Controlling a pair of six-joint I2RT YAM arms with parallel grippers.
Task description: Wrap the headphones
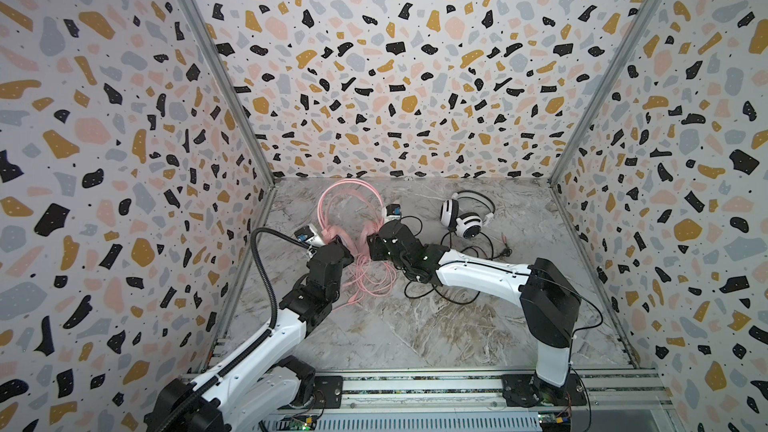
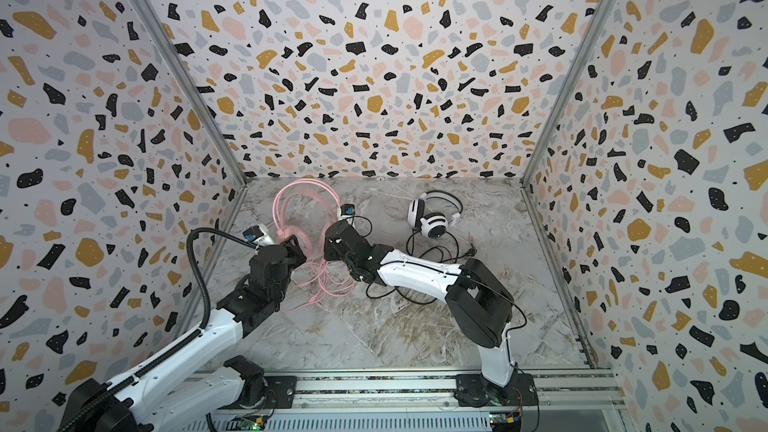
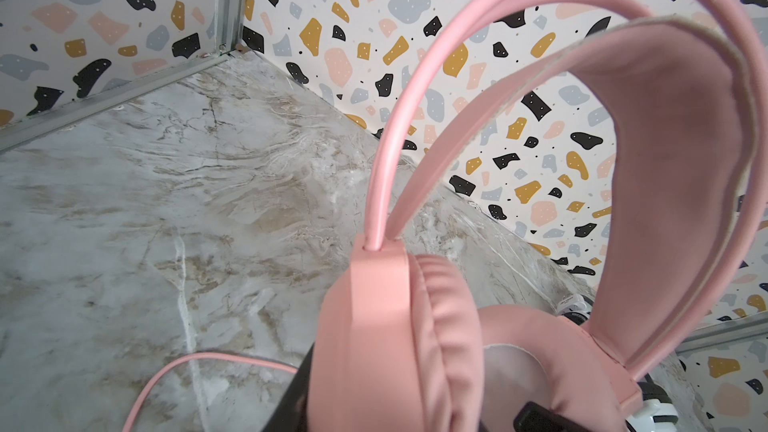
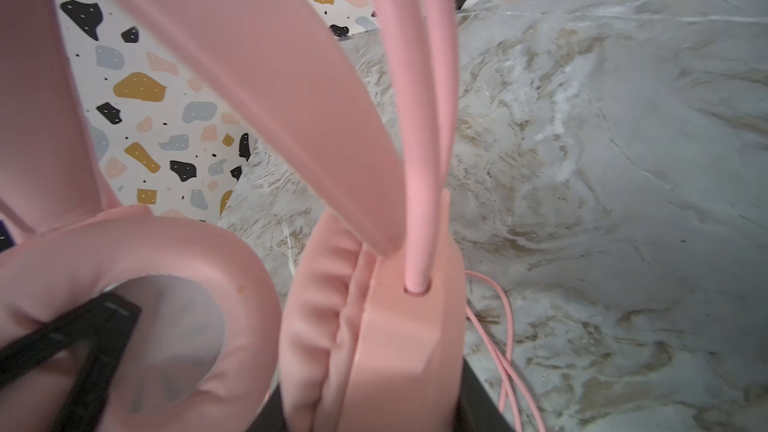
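Grip on both ear cups of the pink headset (image 1: 332, 236), one cup per arm. Held upright above the marble table (image 1: 415, 338), toward the back left and near the rear wall, with the band arching above the cups.

At the left cup, the left gripper (image 1: 343, 252), jaws pinching it: one black finger (image 3: 297, 392) against the hard shell, the other lying across the cushion's opening.

At the other cup, the right gripper (image 1: 371, 245), reaching across the middle. Jaws drawn in round the cup, one finger (image 4: 478, 401) flush with the shell and its mate against the pad.

Trailing from the cups, the pink cable (image 3: 216, 355), loose on the marble, ending in a slack tangle in front of the headset between the two arms.

Further right, near the back and well apart from the pink set, the white headset (image 1: 467, 224), black-striped, lying on the table clear of both grippers. Around it, the black cable (image 1: 459, 303) in loose loops, running under the right arm.
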